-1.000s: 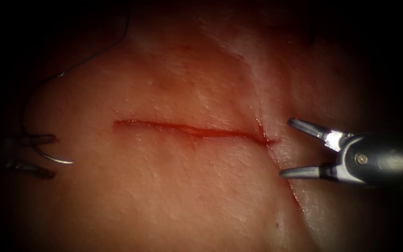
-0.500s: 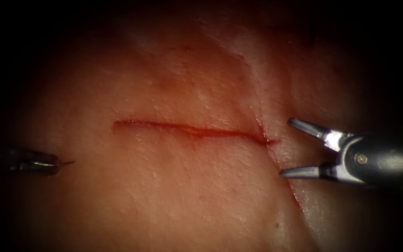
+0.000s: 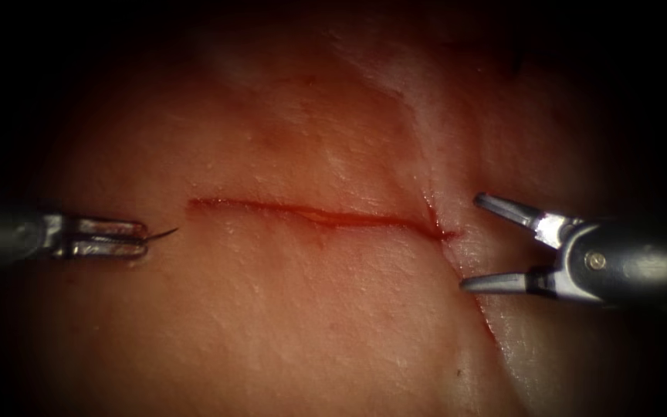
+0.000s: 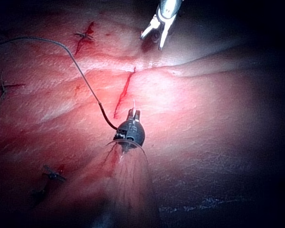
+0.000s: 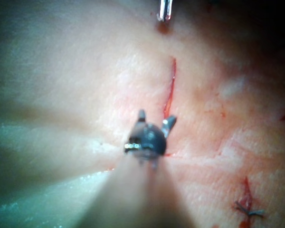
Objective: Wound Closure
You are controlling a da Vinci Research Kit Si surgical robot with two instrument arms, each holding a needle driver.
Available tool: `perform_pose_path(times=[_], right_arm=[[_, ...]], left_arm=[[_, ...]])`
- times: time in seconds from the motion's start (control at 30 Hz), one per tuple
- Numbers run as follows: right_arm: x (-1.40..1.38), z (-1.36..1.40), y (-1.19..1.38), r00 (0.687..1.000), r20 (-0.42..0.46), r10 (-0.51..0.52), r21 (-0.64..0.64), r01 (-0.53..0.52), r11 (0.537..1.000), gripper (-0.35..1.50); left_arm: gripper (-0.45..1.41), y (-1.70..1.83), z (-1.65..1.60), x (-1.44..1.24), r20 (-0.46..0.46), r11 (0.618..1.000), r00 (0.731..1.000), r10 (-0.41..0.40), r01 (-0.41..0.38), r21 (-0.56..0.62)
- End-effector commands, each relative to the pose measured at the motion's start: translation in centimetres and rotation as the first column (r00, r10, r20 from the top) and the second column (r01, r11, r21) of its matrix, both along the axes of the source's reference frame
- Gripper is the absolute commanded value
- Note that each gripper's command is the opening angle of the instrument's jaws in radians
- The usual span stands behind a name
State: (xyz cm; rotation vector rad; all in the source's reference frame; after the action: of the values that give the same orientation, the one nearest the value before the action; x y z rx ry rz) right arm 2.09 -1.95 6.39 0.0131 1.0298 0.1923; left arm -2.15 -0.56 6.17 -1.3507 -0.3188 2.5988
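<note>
The left tool (image 3: 137, 236) is seen at the left of the endoscope view, its shaft lying level and its jaws closed together. The right tool (image 3: 479, 243) is held at the right, with jaws spread wide and empty.

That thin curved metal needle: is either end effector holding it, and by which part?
The left end effector grips the thin curved steel needle just behind its point, clear of the tissue. The right end effector is open, holding nothing.

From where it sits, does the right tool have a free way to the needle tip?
Probably yes: the right tool, jaws open and empty, faces the needle held in the left tool beyond the cut; nothing lies between.
</note>
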Motion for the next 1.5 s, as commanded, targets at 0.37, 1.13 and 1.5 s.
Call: perform_pose_path(times=[0.37, 1.13, 1.5], right_arm=[[0.10, 0.18, 0.16, 0.998, -0.048, 0.044, 0.142, -0.037, 0.989, 0.71], [1.00, -0.13, 0.79, 0.923, -0.374, 0.088, 0.391, 0.071, 0.918, 0.54], [1.50, -0.19, 0.80, 0.900, -0.426, 0.091, 0.396, 0.095, 0.913, 0.34]], left_arm=[[-0.45, 0.00, 0.02, -0.61, 0.173, 0.996, 0.980, 0.093, -0.091, -0.018], [-0.45, -0.20, 0.23, -1.17, 0.467, 0.937, 0.823, 0.323, -0.348, -0.034], [-0.45, -0.23, 0.26, -1.23, 0.467, 0.935, 0.820, 0.331, -0.352, -0.045]])
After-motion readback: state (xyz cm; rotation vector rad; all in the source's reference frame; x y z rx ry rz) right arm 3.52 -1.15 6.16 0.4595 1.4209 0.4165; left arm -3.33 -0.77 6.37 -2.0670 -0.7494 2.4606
